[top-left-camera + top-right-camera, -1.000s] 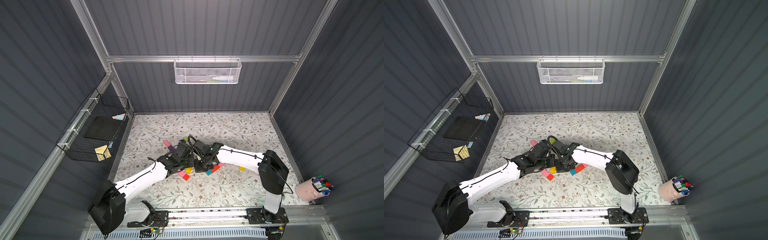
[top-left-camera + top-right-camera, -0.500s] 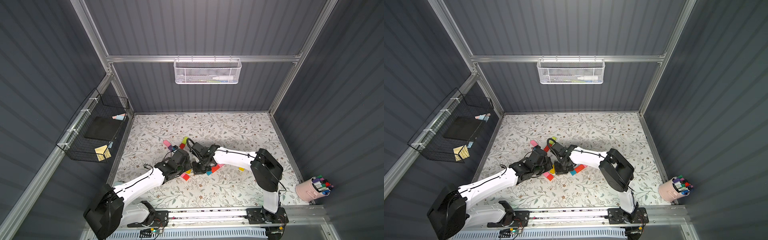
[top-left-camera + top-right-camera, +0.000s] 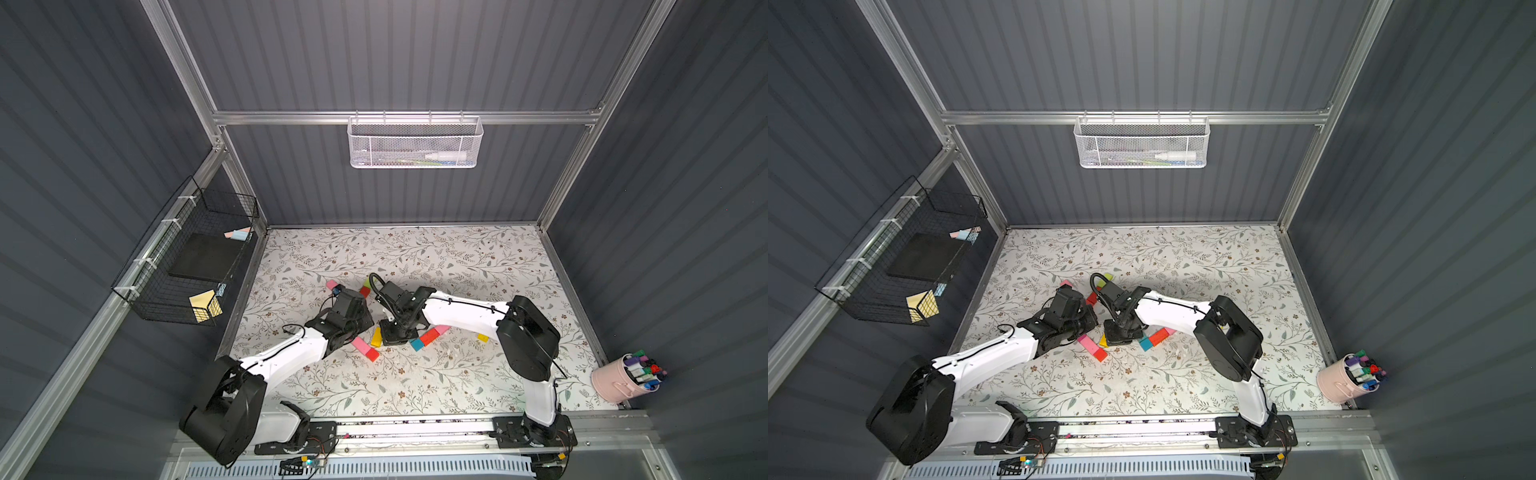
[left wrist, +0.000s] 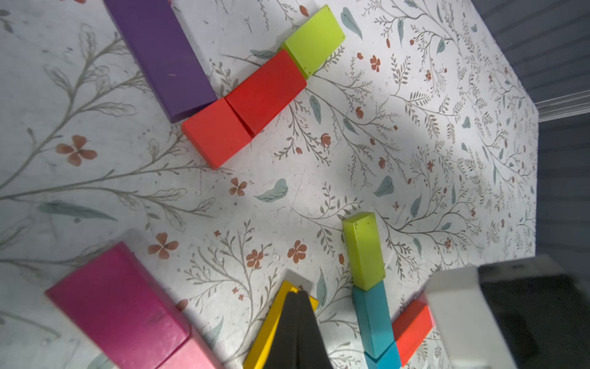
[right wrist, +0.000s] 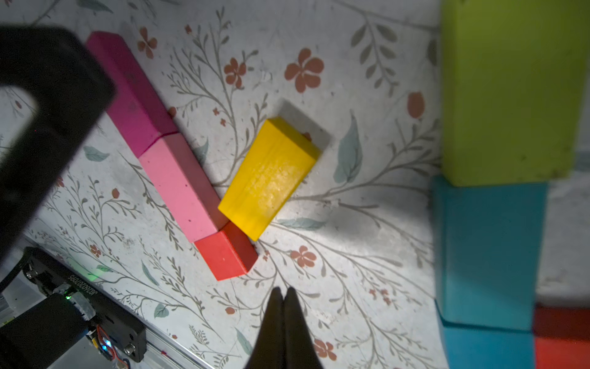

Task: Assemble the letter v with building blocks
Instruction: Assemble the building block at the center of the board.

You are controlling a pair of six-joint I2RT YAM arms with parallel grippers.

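Counting from the yellow block (image 5: 269, 179) on the bench (image 3: 415, 257), the right wrist view shows 8 building blocks in all; 1 magenta block (image 5: 134, 96), 1 pink block (image 5: 182, 188) and 1 small red block (image 5: 226, 255) lie end to end in a row, and the yellow block's corner touches that row; on the yellow block's other side, apart from it, lie 1 lime block (image 5: 510, 96), 2 teal blocks (image 5: 488, 252) and 1 red block (image 5: 562, 338).

The left wrist view adds 4 more beyond the yellow block: 1 purple block (image 4: 162, 54), 2 red bricks (image 4: 266, 89) and a 2nd lime brick (image 4: 314, 40), touching in a chain; it cuts off the small red block.

Only a top view shows 1 small yellow square (image 3: 482, 337), well apart from the yellow block.

The left jaws are pressed together and empty, their tip over the yellow block's end; whether they touch it, I cannot tell; the right jaws are pressed together and empty over bare bench, near the yellow block.
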